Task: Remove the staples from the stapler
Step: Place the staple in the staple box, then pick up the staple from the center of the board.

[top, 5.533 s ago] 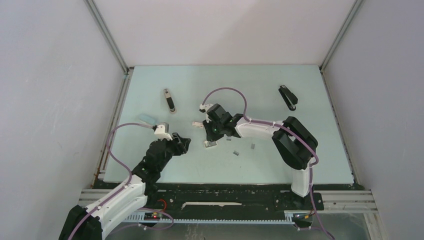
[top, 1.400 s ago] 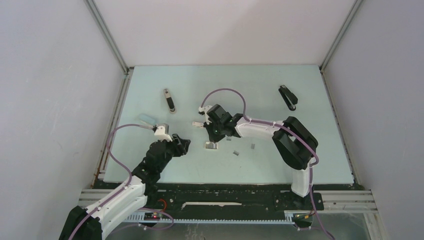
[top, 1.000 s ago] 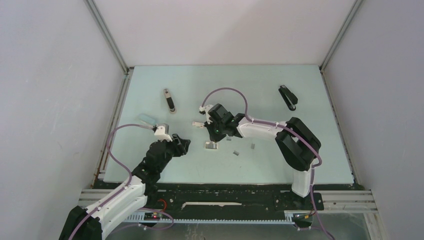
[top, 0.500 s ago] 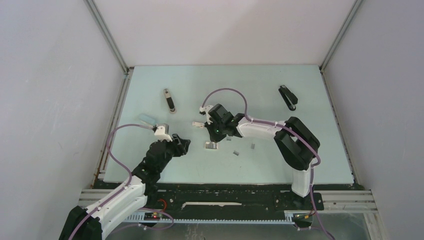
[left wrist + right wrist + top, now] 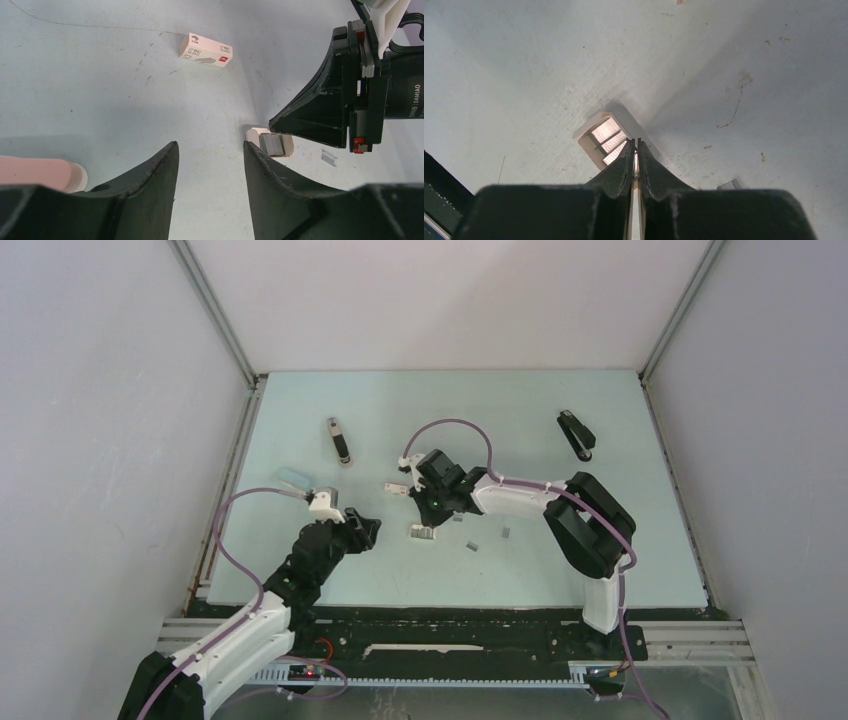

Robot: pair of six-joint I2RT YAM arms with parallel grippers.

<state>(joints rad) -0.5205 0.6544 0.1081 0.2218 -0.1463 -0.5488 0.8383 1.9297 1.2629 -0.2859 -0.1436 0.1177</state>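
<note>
While stapler [image 5: 340, 442] lies flat, black-topped | left hand [image 5: 210, 147] wide | right hand [image 5: 636, 145] seemingly closed

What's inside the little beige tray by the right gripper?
Grey staple strips lie side by side in the tray; its near corner is hidden behind the shut right gripper.

Scuffed pale-green tabletop [image 5: 560, 550]. Small cream cardboard box [image 5: 206, 51], red-ended label, lying flat. Open cream cardboard tray [image 5: 583, 141] apart from it, nearer. All-black stapler [image 5: 576, 434] back right. Plain white walls [image 5: 450, 300] on three sides.
</note>
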